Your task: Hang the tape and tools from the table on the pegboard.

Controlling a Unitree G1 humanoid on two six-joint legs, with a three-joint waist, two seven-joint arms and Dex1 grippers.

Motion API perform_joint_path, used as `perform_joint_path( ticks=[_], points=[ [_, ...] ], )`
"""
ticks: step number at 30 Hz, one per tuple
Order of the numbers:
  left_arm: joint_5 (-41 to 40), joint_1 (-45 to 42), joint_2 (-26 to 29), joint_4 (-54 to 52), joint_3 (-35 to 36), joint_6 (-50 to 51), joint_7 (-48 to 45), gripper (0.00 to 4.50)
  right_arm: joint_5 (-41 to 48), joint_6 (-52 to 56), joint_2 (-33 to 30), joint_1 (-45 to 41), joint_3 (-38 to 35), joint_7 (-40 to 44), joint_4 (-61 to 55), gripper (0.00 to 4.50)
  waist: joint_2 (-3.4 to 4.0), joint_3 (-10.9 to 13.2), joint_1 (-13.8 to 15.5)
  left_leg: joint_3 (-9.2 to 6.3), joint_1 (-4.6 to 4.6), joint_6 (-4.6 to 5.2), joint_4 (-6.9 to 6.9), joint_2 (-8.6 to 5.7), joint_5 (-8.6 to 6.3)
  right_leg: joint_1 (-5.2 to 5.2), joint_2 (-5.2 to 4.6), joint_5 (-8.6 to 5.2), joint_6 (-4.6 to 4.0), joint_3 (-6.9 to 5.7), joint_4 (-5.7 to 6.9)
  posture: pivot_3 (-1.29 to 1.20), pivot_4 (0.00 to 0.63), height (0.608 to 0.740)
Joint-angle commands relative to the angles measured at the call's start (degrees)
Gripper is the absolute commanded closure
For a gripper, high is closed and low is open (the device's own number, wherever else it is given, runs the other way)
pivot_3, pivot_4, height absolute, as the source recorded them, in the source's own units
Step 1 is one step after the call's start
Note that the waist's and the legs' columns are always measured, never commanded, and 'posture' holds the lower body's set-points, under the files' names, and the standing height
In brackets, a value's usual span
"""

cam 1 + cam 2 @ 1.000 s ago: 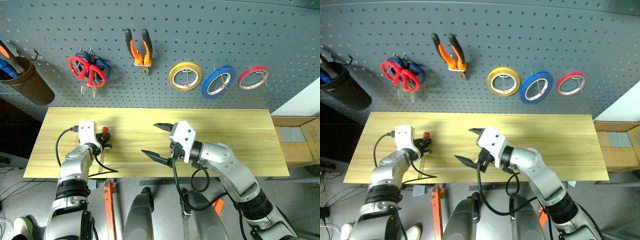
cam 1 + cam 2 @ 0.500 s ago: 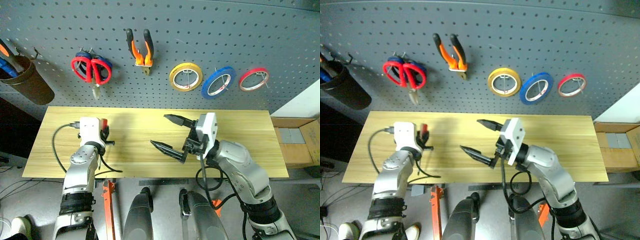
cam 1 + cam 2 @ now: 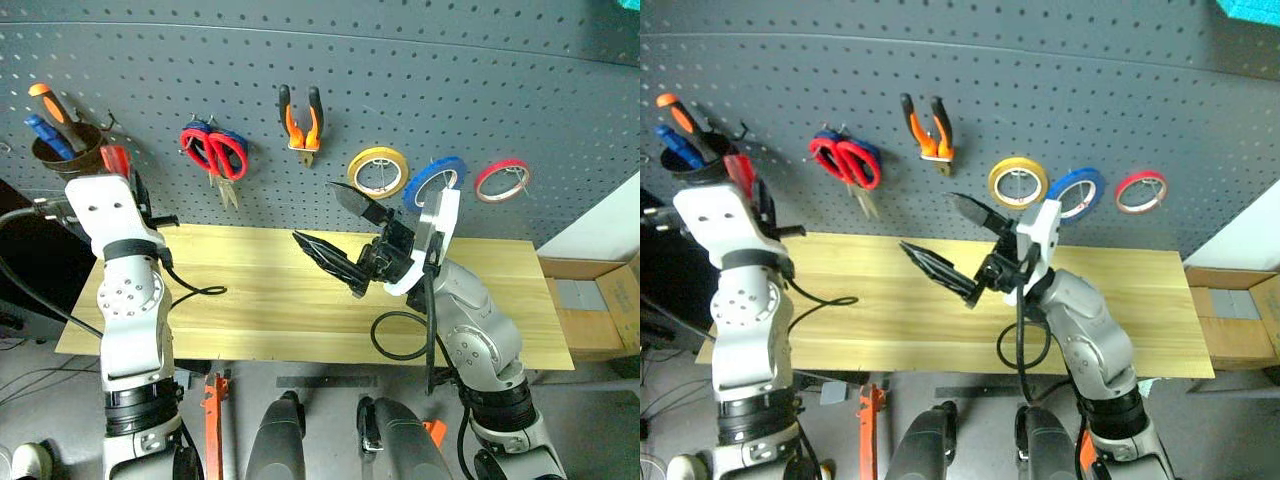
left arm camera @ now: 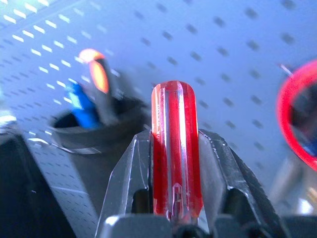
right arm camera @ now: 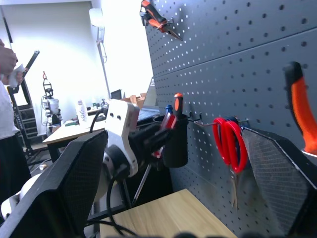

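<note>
**Red screwdriver raised at the far left of the pegboard**

The left end effector [image 4: 176, 148] is clamped on the slim screwdriver with a clear red handle [image 4: 176, 148], held up just beside the dark cup [image 3: 70, 158] hanging at the far left of the dark grey perforated pegboard [image 3: 400, 80]. The right end effector [image 3: 330, 225] hangs over the light wooden tabletop [image 3: 250, 300], its 2 fingers spread wide and empty. On the pegboard hang the red-handled scissors [image 3: 222, 152], the orange-and-black pliers [image 3: 301, 118] and the blue tape ring [image 3: 435, 180].
</note>
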Motion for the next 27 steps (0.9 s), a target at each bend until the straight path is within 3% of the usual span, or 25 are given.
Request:
perform_joint_path(
  ticks=[1,9,15,21,27],
  points=[
    [-0.09,-8.47,3.63,5.69,1.33,-5.69,-0.42,3.61,0.43,-2.80,1.17,-2.01,-0.72,-0.30,-0.21,0.00,-0.05,-0.14,0.22,0.00,0.00,0.00,0.00,0.00,0.04,0.01,0.01,0.00,0.00,-0.01,0.00,0.14,0.157,0.740],
    [-0.08,-28.30,9.15,27.67,-0.21,-18.80,-1.98,3.61,-0.16,-4.50,4.99,-6.46,-0.17,-3.41,1.40,0.00,-0.26,-1.08,1.01,0.04,0.00,-0.04,0.03,0.03,0.20,0.02,0.05,0.27,-0.26,-0.04,0.02,0.13,0.146,0.740],
    [-0.51,-38.25,11.28,41.94,-1.26,-27.24,-4.01,3.61,-4.12,-6.31,5.67,-9.01,1.09,-5.49,3.34,0.00,-0.30,-1.21,0.96,0.03,0.00,-0.24,0.04,0.00,0.32,0.03,0.03,0.37,-0.42,-0.12,0.06,0.11,0.149,0.740],
    [-0.60,-41.74,13.40,51.34,-1.27,-32.46,-3.69,3.61,-9.37,-9.95,4.36,-8.42,2.26,-6.44,5.23,0.00,-0.30,-1.22,0.71,0.04,0.01,-0.25,0.06,0.00,0.33,0.02,0.05,0.40,-0.46,-0.15,0.10,0.10,0.161,0.740],
    [-1.29,-41.14,15.37,53.72,0.15,-34.22,-1.29,3.61,-9.43,-9.80,3.98,-7.41,1.81,-7.04,5.07,0.00,-0.31,-1.22,0.75,0.03,-0.01,-0.24,0.13,0.03,0.33,0.02,0.04,0.42,-0.46,-0.15,0.13,0.10,0.173,0.740]
  ],
)
